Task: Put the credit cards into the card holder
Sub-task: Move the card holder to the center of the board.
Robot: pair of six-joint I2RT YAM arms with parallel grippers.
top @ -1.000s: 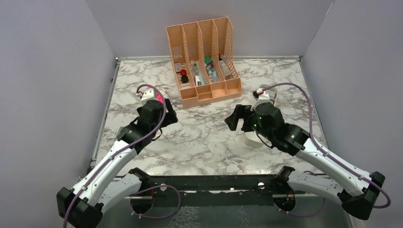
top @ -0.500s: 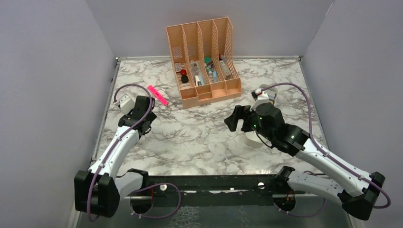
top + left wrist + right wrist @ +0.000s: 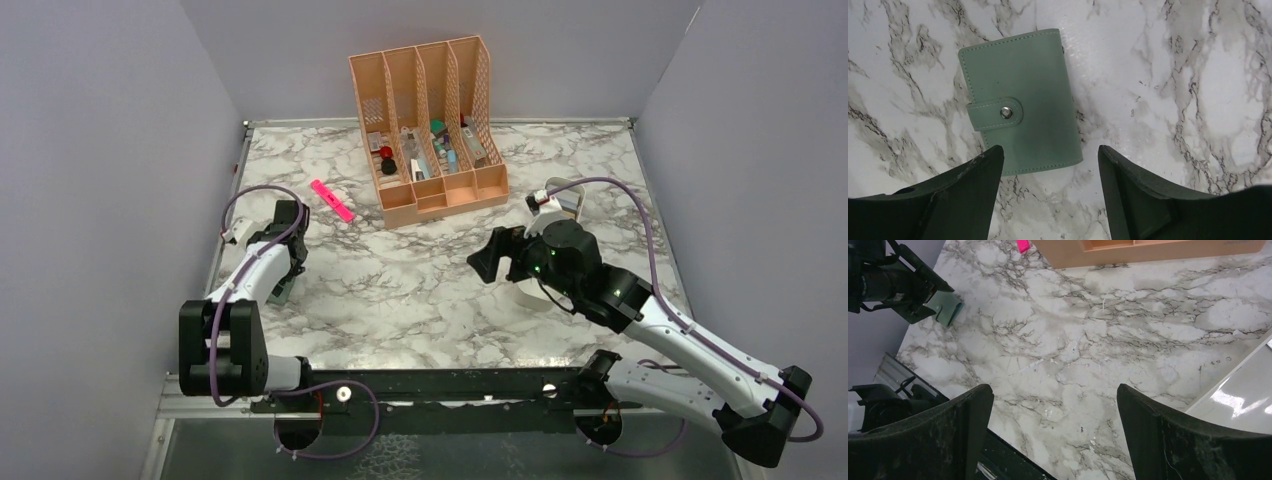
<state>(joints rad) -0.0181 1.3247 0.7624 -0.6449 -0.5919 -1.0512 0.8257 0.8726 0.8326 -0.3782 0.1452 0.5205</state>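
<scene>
The card holder (image 3: 1020, 115) is a grey-green wallet lying flat on the marble, folded shut with its snap tab fastened. My left gripper (image 3: 1048, 154) hangs open just above its near end, one finger at each side and nothing held. In the top view the left gripper (image 3: 287, 272) is at the table's left edge, with the card holder (image 3: 281, 292) peeking out beneath it. My right gripper (image 3: 492, 262) hovers open over the middle right of the table. Its fingers (image 3: 968, 415) frame bare marble. The credit cards are in the white tray, partly hidden by the right arm.
A pink highlighter (image 3: 332, 200) lies beyond the left gripper. The peach slotted organizer (image 3: 430, 130) stands at the back centre. A white tray (image 3: 1248, 395) lies under the right arm. Grey walls close in left, right and back.
The left arm has swung to the front and to the left, from beside the pink highlighter to over the card holder, and its jaws have narrowed a little. The right arm has barely moved.
</scene>
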